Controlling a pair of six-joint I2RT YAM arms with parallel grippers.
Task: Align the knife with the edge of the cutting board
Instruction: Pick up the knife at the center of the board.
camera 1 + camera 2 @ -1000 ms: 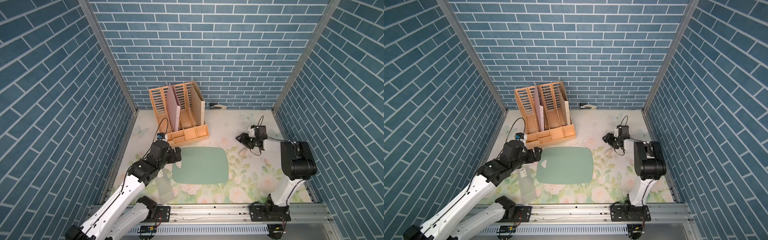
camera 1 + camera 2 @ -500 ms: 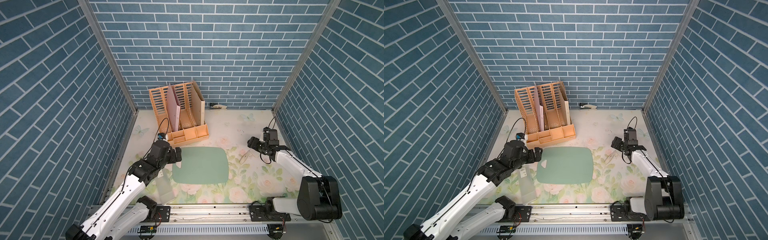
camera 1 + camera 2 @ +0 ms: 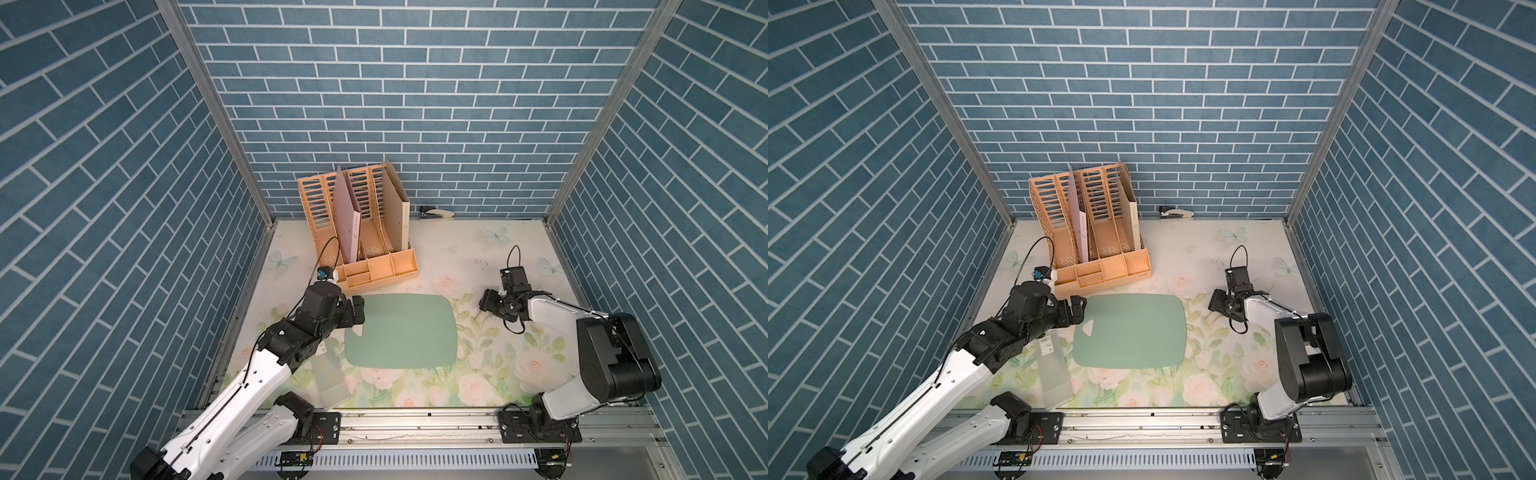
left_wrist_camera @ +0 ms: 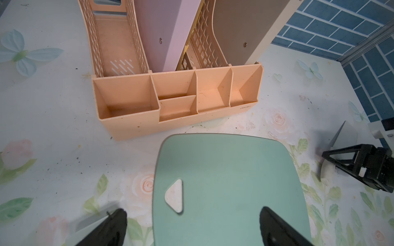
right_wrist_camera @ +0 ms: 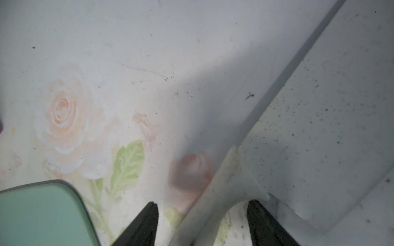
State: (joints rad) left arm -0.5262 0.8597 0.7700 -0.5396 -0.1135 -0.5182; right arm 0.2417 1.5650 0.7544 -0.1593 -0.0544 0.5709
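Note:
The mint-green cutting board (image 3: 401, 330) (image 3: 1129, 330) lies flat mid-mat, its white triangular hole at the left end. The knife (image 5: 319, 127), a cream-white cleaver, lies just off the board's right end; its blade (image 4: 346, 138) looks tilted, and in the top views it blends into the mat. My right gripper (image 5: 201, 204) (image 3: 487, 305) is open and straddles the knife's handle, one finger touching the blade's heel and the other clear of it. My left gripper (image 4: 191, 225) (image 3: 1077, 311) hovers wide open over the board's hole end and holds nothing.
An orange file organiser (image 3: 361, 249) with folders stands behind the board. A stapler (image 3: 436, 214) lies at the back wall. A translucent sleeve (image 3: 1054, 370) with a barcode label lies at the front left beside my left arm. Brick walls close in three sides.
My right gripper swung out to the right, then came back left and nearer the front, ending at the board's right end. Its elbow shifted too. The left arm has not moved.

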